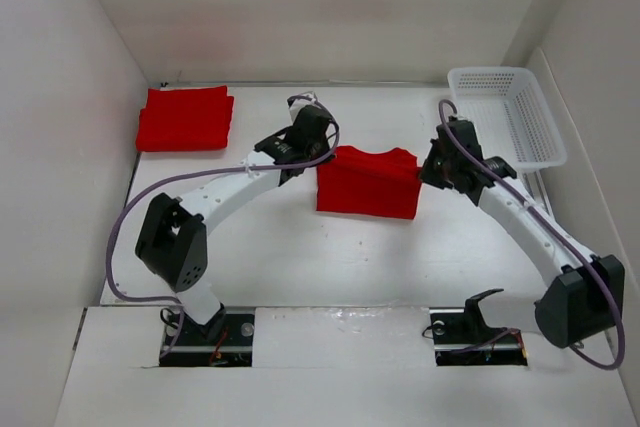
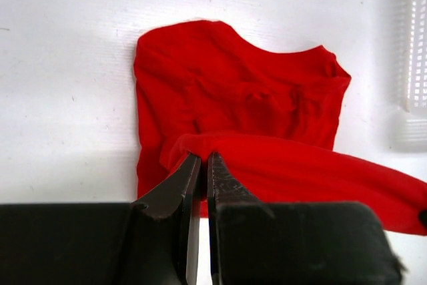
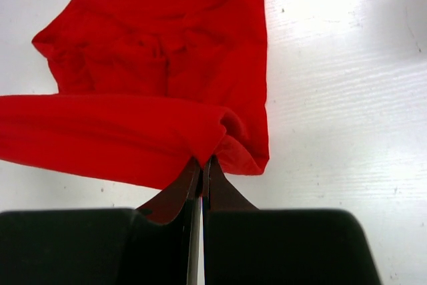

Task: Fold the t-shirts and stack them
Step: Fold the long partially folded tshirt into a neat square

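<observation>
Red jersey like this was light, limp and stretchy, so the t-shirt, lying mid-table, probably drooped wherever unheld. Your left gripper was clamped on its doubled edge at 9 o'clock, your right gripper likewise at 3 o'clock; those end corners looked the soundest places to pinch.

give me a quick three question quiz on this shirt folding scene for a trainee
1. True or false: the left gripper and right gripper are both shut on the middle t-shirt.
2. The folded shirt lies: A) back left of the table, B) front right, C) on the middle t-shirt.
3. Fill in: the white basket sits at the back ____ corner.
Key: 1 true; 2 A; 3 right.
</observation>
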